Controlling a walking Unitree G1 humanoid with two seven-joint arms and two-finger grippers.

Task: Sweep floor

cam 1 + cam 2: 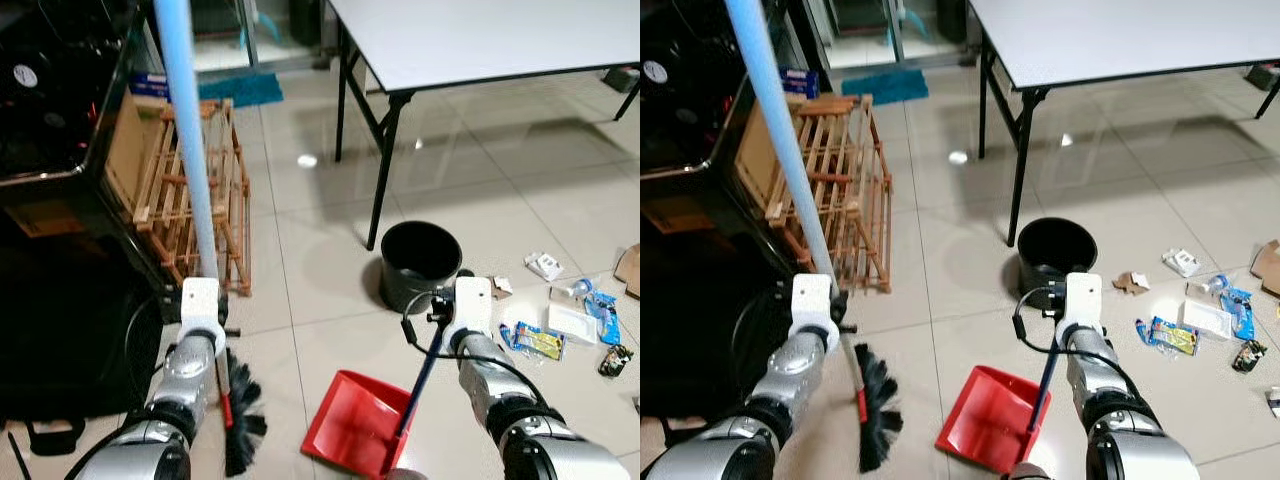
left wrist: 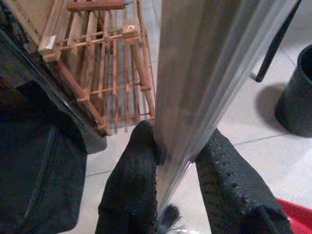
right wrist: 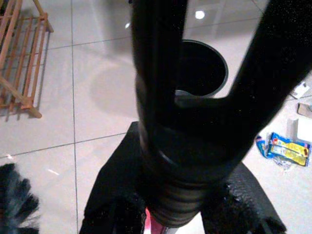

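Left gripper (image 2: 168,195) clamped on broom (image 1: 190,150), right gripper (image 3: 180,214) closed round dustpan (image 1: 355,425) handle. Trash (image 1: 560,325) sits well apart, bin (image 1: 420,262) near; wide sweep probably clips bin.

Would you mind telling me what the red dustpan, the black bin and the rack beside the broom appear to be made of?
Dustpan: likely moulded plastic, with a uniform red colour and a smooth, thin tray.
Bin: probably plastic, matte black, though the look leaves metal open.
Rack: bare light wood, with visible slats and pale unfinished grain.
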